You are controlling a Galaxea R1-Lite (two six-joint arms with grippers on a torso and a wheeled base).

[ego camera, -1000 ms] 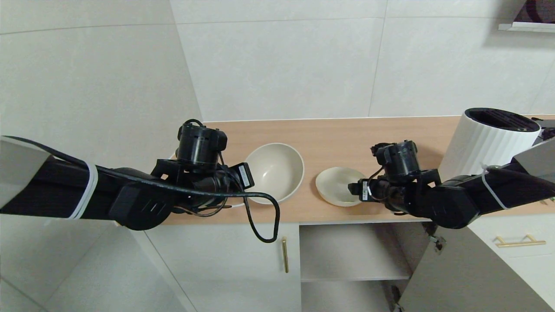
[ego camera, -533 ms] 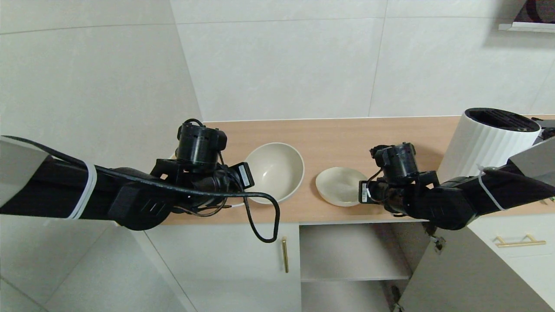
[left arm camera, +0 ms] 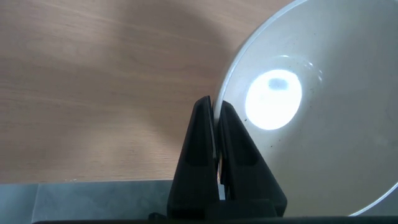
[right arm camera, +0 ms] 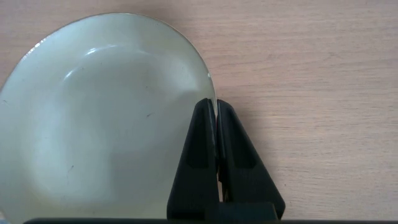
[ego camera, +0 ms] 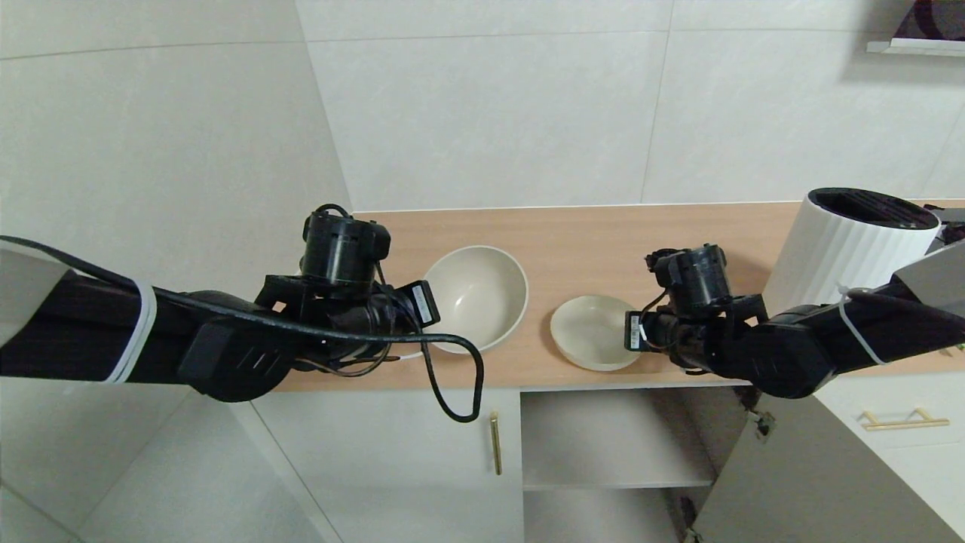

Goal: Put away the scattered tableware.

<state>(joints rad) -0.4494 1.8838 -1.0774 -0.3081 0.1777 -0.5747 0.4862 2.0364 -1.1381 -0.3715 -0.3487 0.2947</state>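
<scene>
A large cream bowl [ego camera: 475,298] stands on the wooden counter [ego camera: 588,241] left of centre. My left gripper [left arm camera: 214,107] is shut on the bowl's [left arm camera: 311,124] left rim, one finger inside and one outside. To its right lies a small shallow cream dish [ego camera: 592,332] close to the counter's front edge. My right gripper [right arm camera: 216,109] is shut on the dish's [right arm camera: 106,124] rim at its right side. In the head view both wrists hang over the front of the counter, the right gripper [ego camera: 632,338] at the dish's edge.
A tall white ribbed container [ego camera: 852,249] stands on the counter at the right, close behind my right arm. Below the counter a cabinet is open, showing a bare shelf [ego camera: 611,445]; its door [ego camera: 799,483] swings out to the right. A tiled wall backs the counter.
My right gripper closed on the dish's right rim; the dish has shifted slightly toward the front edge. The left arm and bowl rose very slightly.
</scene>
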